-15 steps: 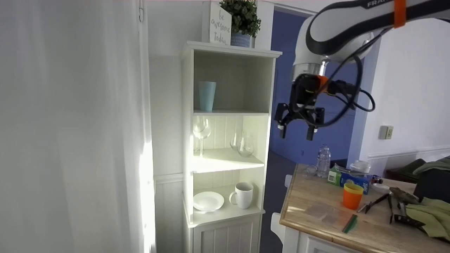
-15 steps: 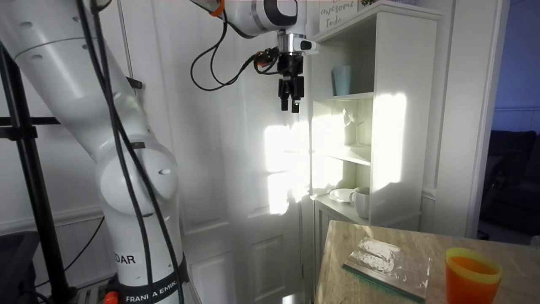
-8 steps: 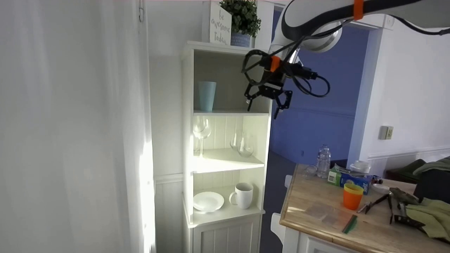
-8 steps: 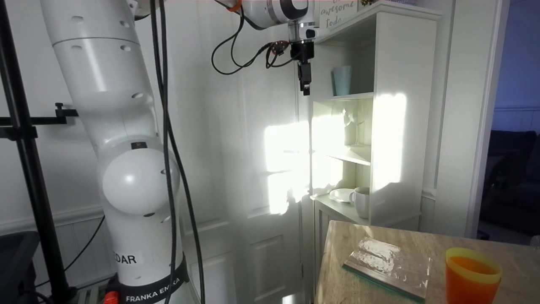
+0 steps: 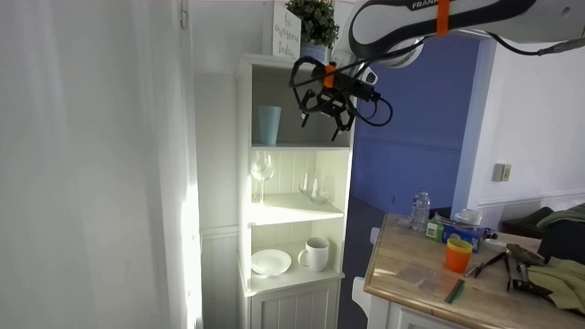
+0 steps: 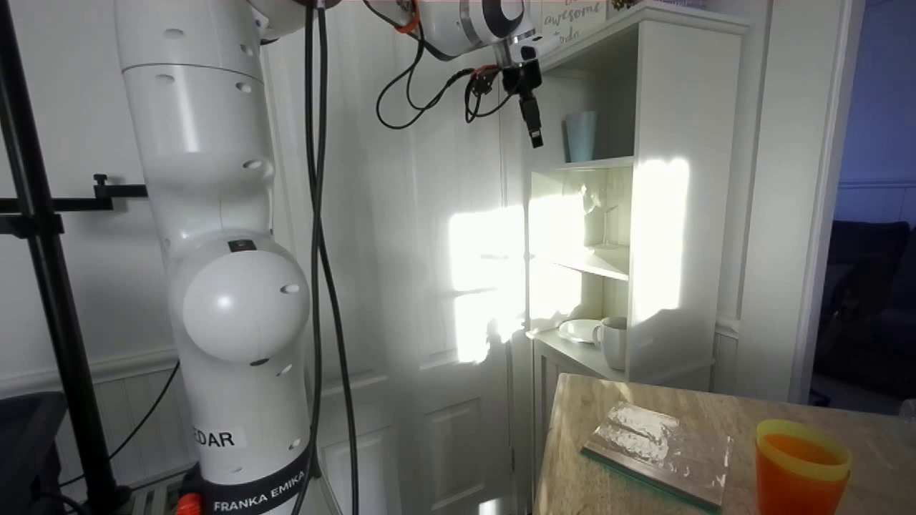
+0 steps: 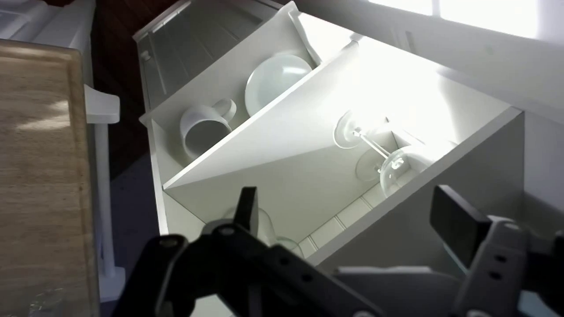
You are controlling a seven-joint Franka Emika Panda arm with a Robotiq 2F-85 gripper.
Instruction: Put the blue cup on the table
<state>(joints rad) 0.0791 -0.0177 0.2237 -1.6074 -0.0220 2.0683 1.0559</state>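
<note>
Blue cup [image 5: 268,125]; sign [image 5: 286,33] abv: "be awesome today".

Light wood table [image 5: 388,256] carrying an upright orange cup [image 5: 457,263] with a yellow rim, a flat clear bag [image 6: 690,454] with a green edge near it, a clear bottle [image 5: 420,212], blue and green packaging [image 5: 454,232], dark tools [image 5: 491,262], and a crumpled yellow-green cloth [image 5: 555,279].

Sign [image 5: 287,33] atop cabinet [image 5: 297,208] reads "be awesome today" in an exterior view. Arm link [image 5: 480,18]: "FRANK", up to an orange strap [image 5: 442,18]. Black base band [image 6: 261,495]: "FRANKA EMIKA". White column [image 6: 250,408] just above: "EDAR". Box [image 5: 461,235] on counter [image 5: 393,249]: print too small to read.
</note>
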